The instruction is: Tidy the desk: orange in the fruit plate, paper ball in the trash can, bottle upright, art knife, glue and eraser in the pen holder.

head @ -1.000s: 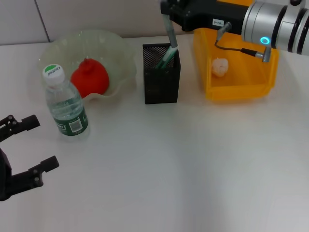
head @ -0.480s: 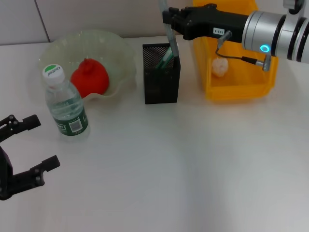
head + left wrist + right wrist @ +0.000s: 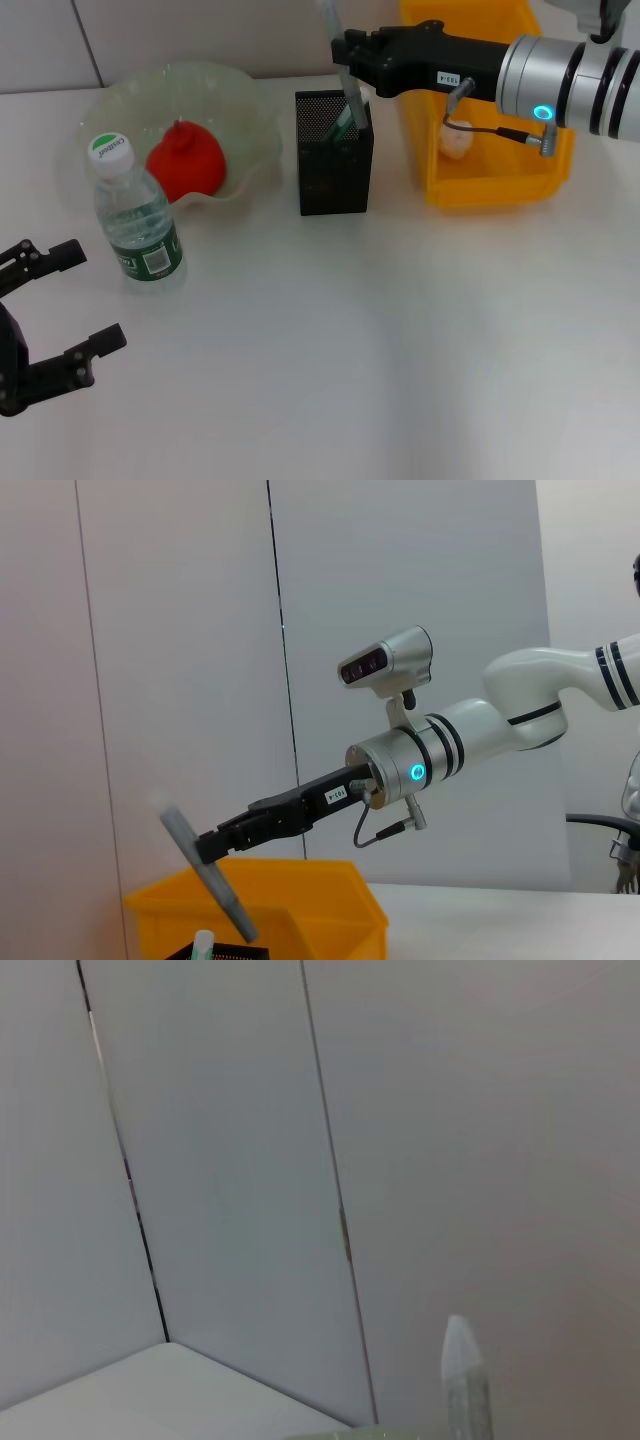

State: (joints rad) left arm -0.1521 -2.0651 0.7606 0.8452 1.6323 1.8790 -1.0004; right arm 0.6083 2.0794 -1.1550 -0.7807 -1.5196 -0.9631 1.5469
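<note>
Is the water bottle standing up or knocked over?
Standing up. The bottle sits on its base on the desk, cap on top, beside the fruit plate.

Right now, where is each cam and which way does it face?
Head: above the desk, looking down at the pen holder; both arms show.
Left wrist: low at desk level, facing the wall, right arm and trash can; own fingers unseen.
Right wrist: faces wall panels; no gripper shows.
Shared: head and left wrist both show the trash can.
</note>
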